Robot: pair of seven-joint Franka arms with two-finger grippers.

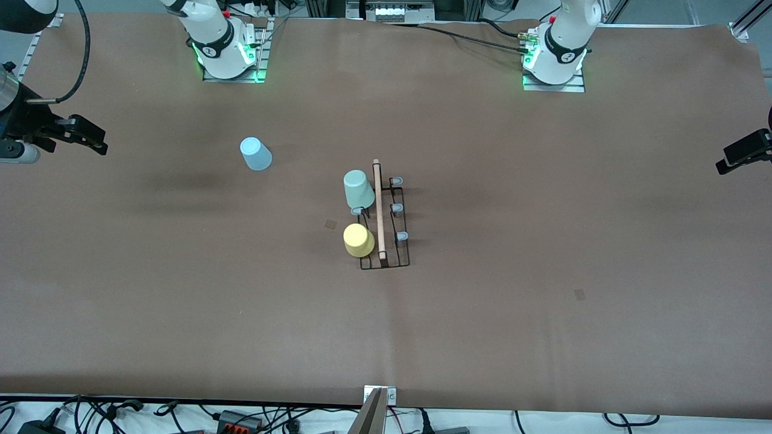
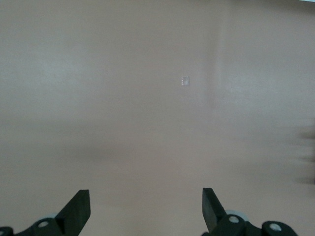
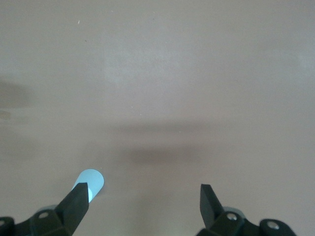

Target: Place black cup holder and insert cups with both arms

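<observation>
The black cup holder [image 1: 400,259] stands upright at the table's middle, its wooden rod [image 1: 379,208] along the top. A mint green cup [image 1: 359,188] and a yellow cup [image 1: 358,240] sit upside down on pegs on the side toward the right arm's end. The light blue cup [image 1: 256,154] stands upside down on the table, farther from the front camera than the holder and toward the right arm's end. My right gripper [image 1: 96,141] hangs open and empty over that end; the light blue cup [image 3: 91,179] shows by one fingertip. My left gripper [image 1: 733,158] hangs open and empty over bare table [image 2: 146,194].
Brown paper covers the whole table [image 1: 543,241]. Both arm bases [image 1: 226,54] [image 1: 555,60] stand along the edge farthest from the front camera. Cables and a metal bracket [image 1: 379,401] lie along the nearest edge. Small pale marks [image 1: 579,294] [image 2: 185,81] dot the paper.
</observation>
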